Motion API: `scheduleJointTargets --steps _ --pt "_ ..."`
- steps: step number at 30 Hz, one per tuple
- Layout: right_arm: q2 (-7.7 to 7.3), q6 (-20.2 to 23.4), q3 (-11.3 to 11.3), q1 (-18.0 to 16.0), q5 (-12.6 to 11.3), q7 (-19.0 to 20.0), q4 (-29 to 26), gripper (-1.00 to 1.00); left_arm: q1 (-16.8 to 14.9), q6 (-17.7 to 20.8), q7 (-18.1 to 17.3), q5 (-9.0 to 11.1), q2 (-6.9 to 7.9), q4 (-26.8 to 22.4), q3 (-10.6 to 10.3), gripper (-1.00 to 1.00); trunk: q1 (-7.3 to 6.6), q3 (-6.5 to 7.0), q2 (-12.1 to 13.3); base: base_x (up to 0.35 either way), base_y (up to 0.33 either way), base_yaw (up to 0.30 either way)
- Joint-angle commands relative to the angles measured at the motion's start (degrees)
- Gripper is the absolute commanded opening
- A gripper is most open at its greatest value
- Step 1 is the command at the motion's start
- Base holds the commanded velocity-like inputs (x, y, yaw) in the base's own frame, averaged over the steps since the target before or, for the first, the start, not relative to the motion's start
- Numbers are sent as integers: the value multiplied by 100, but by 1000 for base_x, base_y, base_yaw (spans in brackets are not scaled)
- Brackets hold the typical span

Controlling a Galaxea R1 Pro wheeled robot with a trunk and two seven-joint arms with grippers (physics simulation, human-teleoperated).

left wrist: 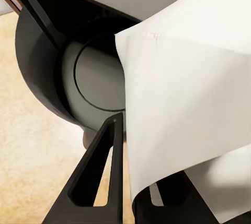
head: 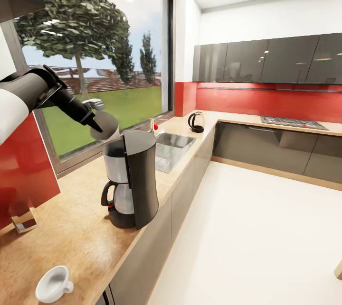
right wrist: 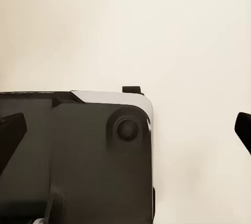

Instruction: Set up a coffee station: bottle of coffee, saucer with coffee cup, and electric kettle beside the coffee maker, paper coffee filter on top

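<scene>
Left claw point(head: 97, 127) pinching paper coffee filter point(head: 108, 124) just above coffee maker point(head: 130, 179); right claw point(right wrist: 128, 130) spread wide.

No readable text, labels, brands or numbers appear on the coffee maker point(head: 130, 179), the cabinets point(head: 266, 60) or the countertop point(head: 71, 229).

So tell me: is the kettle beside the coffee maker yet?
No, the kettle stands past the sink, far from the coffee maker.

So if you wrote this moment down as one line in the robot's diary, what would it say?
left pincer: shut on paper filter | position: above coffee maker | filter: not yet released | kettle: by far corner | cup: on counter
</scene>
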Motion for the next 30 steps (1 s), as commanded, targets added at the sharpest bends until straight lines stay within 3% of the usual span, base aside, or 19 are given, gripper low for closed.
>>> scheduleJointTargets --steps 1,4,11,18,30 --pt "2 -19 -1 -2 0 -12 6 100 2 44 -43 -61 4 -13 22 -100 2 -2 -4 0 0 0" --pt "2 -19 -5 -2 0 -12 6 100 6 36 -43 -61 9 -8 22 -100 2 -2 -4 0 0 0" --pt "156 -40 -23 -92 -1 -3 -19 100 -186 116 -43 -47 -14 -51 -22 -100 2 -2 -4 0 0 0" --pt "383 -140 -18 -99 0 -9 -170 100 -233 143 -43 -165 -28 -32 -253 -100 2 -2 -4 0 0 0" --pt "414 -160 -17 -99 8 -12 -194 100 -234 127 -43 -183 24 -42 -652 -100 2 -2 -4 0 0 0"
